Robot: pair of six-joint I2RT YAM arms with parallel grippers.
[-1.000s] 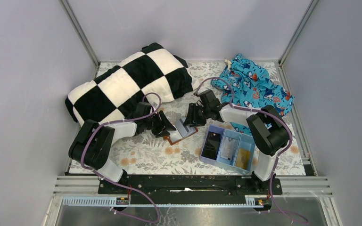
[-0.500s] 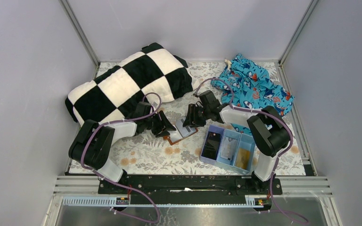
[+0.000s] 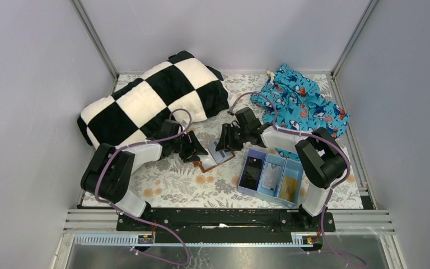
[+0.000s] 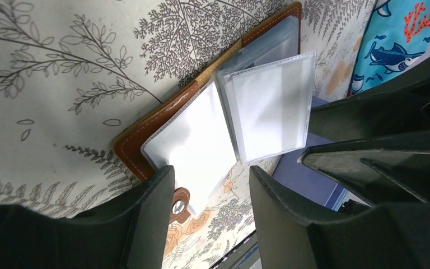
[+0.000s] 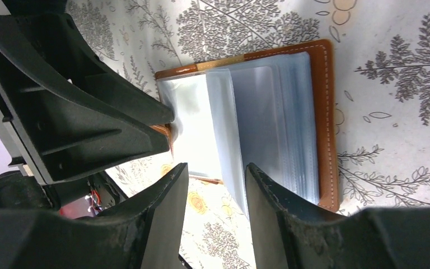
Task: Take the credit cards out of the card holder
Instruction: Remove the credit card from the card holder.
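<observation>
Over the last second almost nothing has moved: my right arm's elbow has drifted slightly toward the right edge of the worktop (image 3: 173, 185) and its wrist has crept a little toward the far edge, while the left arm has stayed put. The card holder (image 3: 215, 158) still lies spread open near the middle of the worktop, between the two grippers. Its clear plastic sleeves (image 4: 269, 112) look empty in both wrist views. The orange-gold card (image 3: 289, 188) and the pale card (image 3: 272, 178) already sit in the light blue tray (image 3: 269, 196) toward the near right corner, beside a black item (image 3: 252, 172). I judge the removal done or nearly so, with only a check of the remaining sleeves left. The left gripper (image 3: 197, 151) reaches in from the left, tipped down over the holder's snap-tab end, jaws about half open and gripping nothing. The right gripper (image 3: 224, 143) faces it from the far right, jaws parted about halfway. A loose sleeve leaf runs into their gap, but I see no pinch.
</observation>
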